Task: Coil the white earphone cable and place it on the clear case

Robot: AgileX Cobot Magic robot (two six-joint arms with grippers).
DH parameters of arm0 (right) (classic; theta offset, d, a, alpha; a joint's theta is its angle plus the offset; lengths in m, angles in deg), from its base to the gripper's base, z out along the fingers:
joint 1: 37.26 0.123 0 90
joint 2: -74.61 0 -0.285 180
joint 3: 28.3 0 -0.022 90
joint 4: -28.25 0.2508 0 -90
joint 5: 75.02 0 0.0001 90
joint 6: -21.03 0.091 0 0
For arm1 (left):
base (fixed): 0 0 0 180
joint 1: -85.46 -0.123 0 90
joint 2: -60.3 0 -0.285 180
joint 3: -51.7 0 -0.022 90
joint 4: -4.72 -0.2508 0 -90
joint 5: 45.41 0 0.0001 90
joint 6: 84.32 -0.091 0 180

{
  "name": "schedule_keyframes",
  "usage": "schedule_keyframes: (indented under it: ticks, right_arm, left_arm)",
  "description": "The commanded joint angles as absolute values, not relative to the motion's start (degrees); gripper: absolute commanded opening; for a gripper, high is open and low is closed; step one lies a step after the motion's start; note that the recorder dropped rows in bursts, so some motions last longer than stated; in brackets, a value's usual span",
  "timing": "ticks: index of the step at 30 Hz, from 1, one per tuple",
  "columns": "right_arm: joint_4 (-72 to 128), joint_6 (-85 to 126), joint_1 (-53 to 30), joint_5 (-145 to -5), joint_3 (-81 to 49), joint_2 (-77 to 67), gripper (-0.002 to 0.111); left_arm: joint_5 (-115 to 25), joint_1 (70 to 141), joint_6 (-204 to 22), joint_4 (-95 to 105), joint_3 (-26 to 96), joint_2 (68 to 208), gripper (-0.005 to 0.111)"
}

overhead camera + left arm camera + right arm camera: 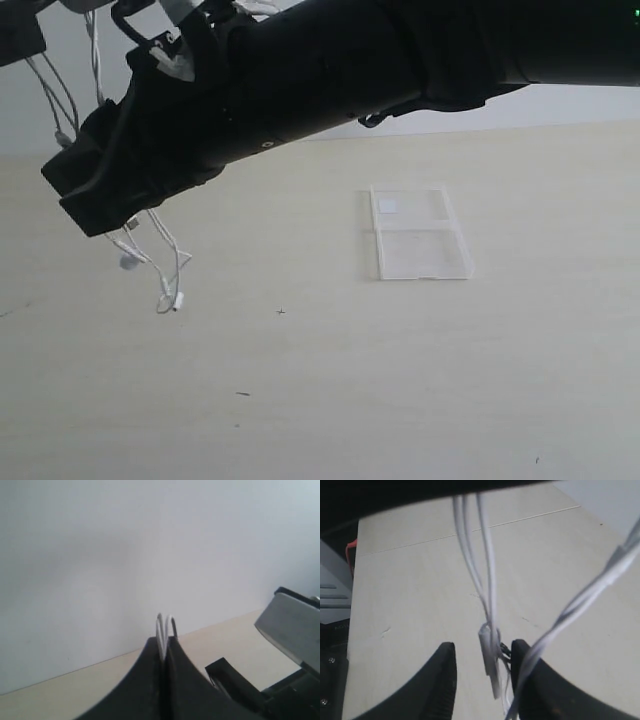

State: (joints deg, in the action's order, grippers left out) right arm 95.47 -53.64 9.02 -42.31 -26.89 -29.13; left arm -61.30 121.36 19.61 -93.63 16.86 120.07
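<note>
The white earphone cable (168, 262) hangs in the air at the left, its earbuds dangling well above the table. My left gripper (164, 639) is shut on two loops of the cable (166, 625), which poke out above its tips. My right gripper (481, 652) is open, and several cable strands (489, 605) with a small white piece hang between its fingers, close to one finger (522, 670). In the exterior view the right arm reaches across to the left, ending at the right gripper (95, 205). The clear case (418, 235) lies open and flat on the table, well to the right of both grippers.
The pale wooden table (400, 380) fills the exterior view, with a white wall behind it. The thick black right arm (330, 70) crosses the top of that view. Part of the other arm, grey and black (292, 630), shows beside my left gripper.
</note>
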Motion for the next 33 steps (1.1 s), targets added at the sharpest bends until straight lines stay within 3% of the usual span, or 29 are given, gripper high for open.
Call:
schedule_keyframes:
  ticks: [1,6,10,15,17,25,33]
  right_arm:
    - [97.64,-54.58,8.77,-42.7,-26.88,-29.13,0.037]
    - [103.1,-58.92,8.77,-43.28,-26.88,-29.13,0.037]
    - [102.99,-58.92,8.77,-43.38,-26.88,-30.73,0.022]
    - [105.15,-58.92,8.77,-43.52,-26.88,-31.66,0.014]
    - [105.05,-58.81,8.77,-43.52,-26.88,-31.82,0.0]
    - [97.37,-53.18,8.77,-44.91,-26.88,-31.29,0.0]
    - [65.45,-25.4,8.77,-47.95,-26.88,-27.12,0.0]
  left_arm:
    - [-59.41,121.36,21.09,-94.07,17.29,119.75,0.0]
    - [-58.51,121.36,21.21,-94.07,17.29,119.75,0.0]
    - [-58.52,121.36,21.21,-94.07,17.99,119.75,0.0]
    - [-58.6,121.36,21.07,-94.07,18.67,119.75,0.0]
    - [-58.73,121.36,21.06,-94.07,18.67,119.75,0.0]
    - [-62.6,121.36,18.74,-93.62,18.3,119.62,0.0]
    - [-63.29,121.36,16.24,-90.87,15.07,119.36,0.0]
